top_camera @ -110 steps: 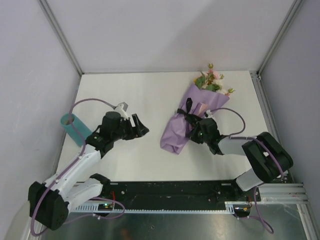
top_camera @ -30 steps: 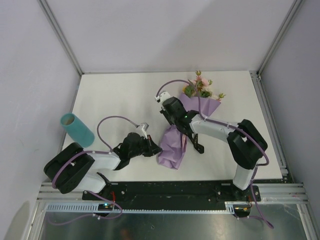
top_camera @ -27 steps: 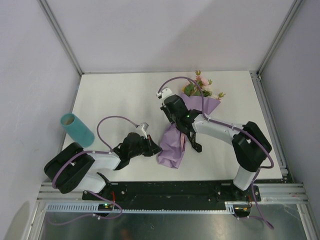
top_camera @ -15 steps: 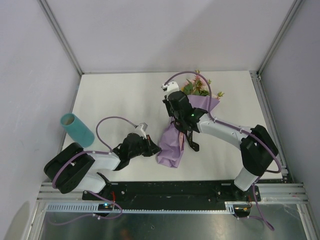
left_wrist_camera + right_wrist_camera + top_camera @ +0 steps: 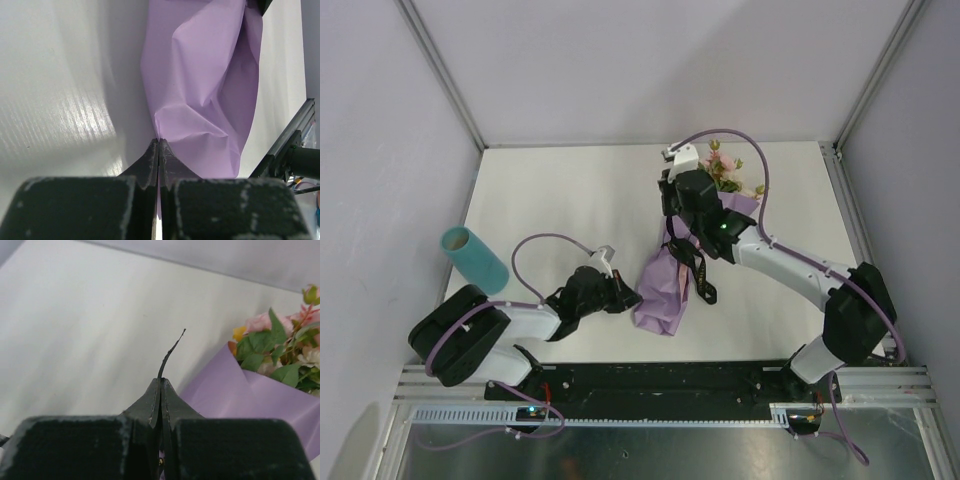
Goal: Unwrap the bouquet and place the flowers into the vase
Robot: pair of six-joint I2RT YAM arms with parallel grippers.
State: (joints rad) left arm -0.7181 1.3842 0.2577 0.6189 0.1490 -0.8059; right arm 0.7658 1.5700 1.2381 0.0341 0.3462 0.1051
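The left gripper pinches the bouquet's wrapping, the right its ribbon

The bouquet (image 5: 665,285) lies on the white table (image 5: 560,190), with its flowers (image 5: 725,175) at the far end. At the bouquet's near left edge the left gripper (image 5: 158,145) is closed on the purple paper (image 5: 200,75). By its middle the right gripper (image 5: 160,385) clamps a black ribbon (image 5: 169,352) strand. The teal vase (image 5: 473,258) sits well left of the bouquet.
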